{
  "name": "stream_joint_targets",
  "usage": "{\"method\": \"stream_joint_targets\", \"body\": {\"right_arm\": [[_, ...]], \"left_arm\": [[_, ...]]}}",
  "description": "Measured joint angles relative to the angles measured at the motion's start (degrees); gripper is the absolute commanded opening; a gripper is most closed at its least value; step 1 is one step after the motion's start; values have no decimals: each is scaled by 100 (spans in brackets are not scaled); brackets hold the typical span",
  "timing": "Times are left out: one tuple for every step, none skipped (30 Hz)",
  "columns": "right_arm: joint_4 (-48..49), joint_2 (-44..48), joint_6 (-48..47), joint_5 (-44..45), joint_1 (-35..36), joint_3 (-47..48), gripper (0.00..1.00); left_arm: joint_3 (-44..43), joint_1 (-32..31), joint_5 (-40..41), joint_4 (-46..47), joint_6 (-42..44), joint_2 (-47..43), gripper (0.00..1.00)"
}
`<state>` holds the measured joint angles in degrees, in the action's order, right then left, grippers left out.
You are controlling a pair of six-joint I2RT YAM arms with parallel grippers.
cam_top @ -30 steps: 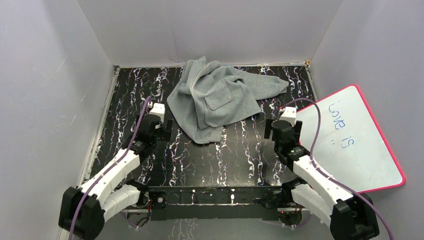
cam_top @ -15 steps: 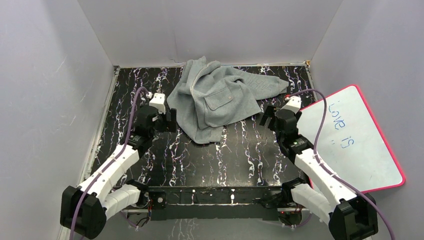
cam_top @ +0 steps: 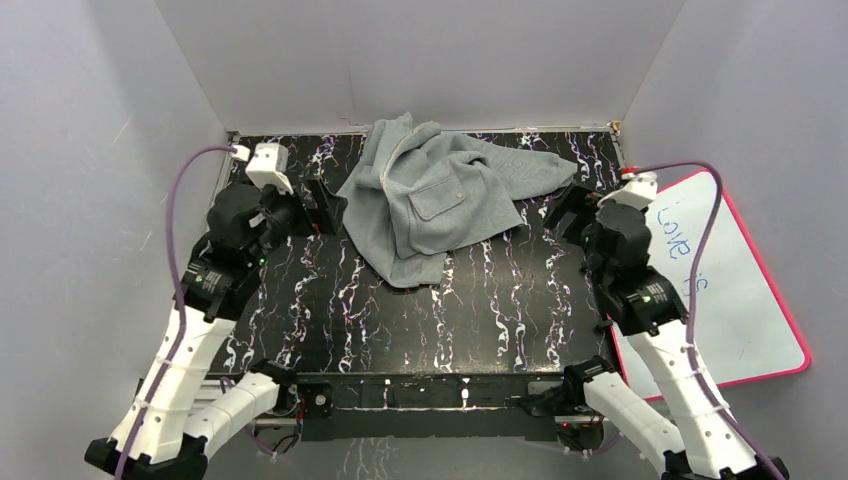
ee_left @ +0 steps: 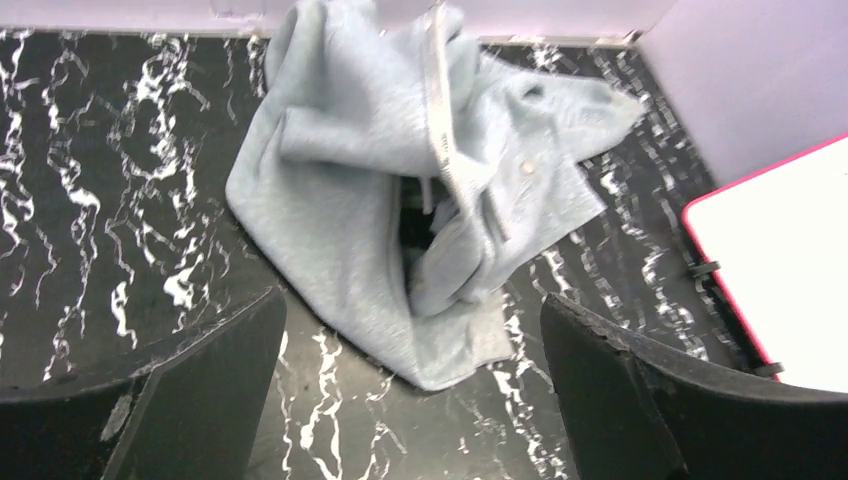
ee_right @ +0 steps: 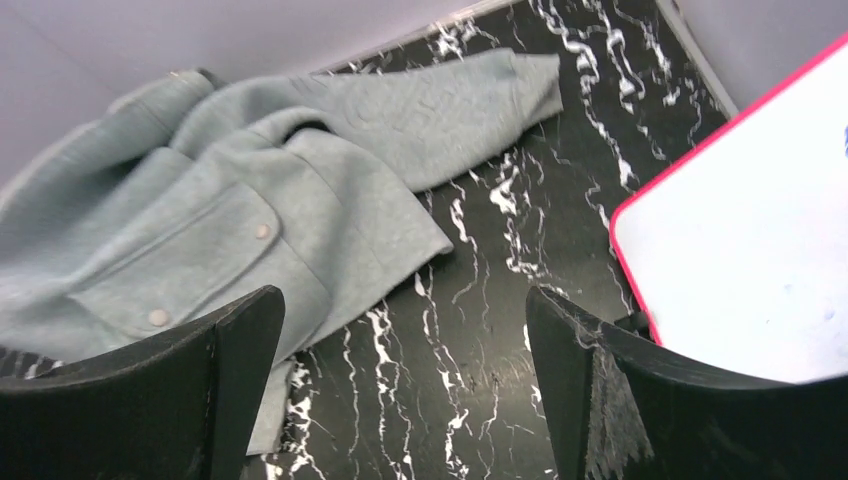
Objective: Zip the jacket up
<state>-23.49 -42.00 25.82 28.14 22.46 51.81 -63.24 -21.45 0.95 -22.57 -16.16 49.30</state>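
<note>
The light grey fleece jacket (cam_top: 440, 195) lies crumpled at the back middle of the black marbled table, its buttoned chest pocket (cam_top: 437, 199) facing up and one sleeve stretched to the right. It also shows in the left wrist view (ee_left: 400, 180) and in the right wrist view (ee_right: 250, 210). My left gripper (cam_top: 322, 205) is open and empty, raised just left of the jacket. My right gripper (cam_top: 562, 212) is open and empty, raised just right of it. In the left wrist view the zipper edge (ee_left: 440, 110) runs down the fabric.
A white board with a pink rim (cam_top: 725, 290) and blue writing leans at the table's right edge. Grey walls enclose the table on three sides. The near part of the table (cam_top: 420, 320) is bare marbled surface.
Both arms have risen and moved toward the back, the left gripper still to the left of the jacket, the right still to its right. The jacket has not moved.
</note>
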Motion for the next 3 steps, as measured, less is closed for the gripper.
{"method": "stream_joint_targets", "body": {"right_arm": [[-94, -20, -61, -50, 0, 212, 98], [-247, -76, -81, -111, 0, 442, 98], [-393, -131, -68, -127, 0, 664, 98]], "left_arm": [[-214, 0, -66, -85, -57, 0, 98], [-339, 0, -107, -146, -94, -2, 98], [-452, 0, -151, -212, -129, -20, 98]]}}
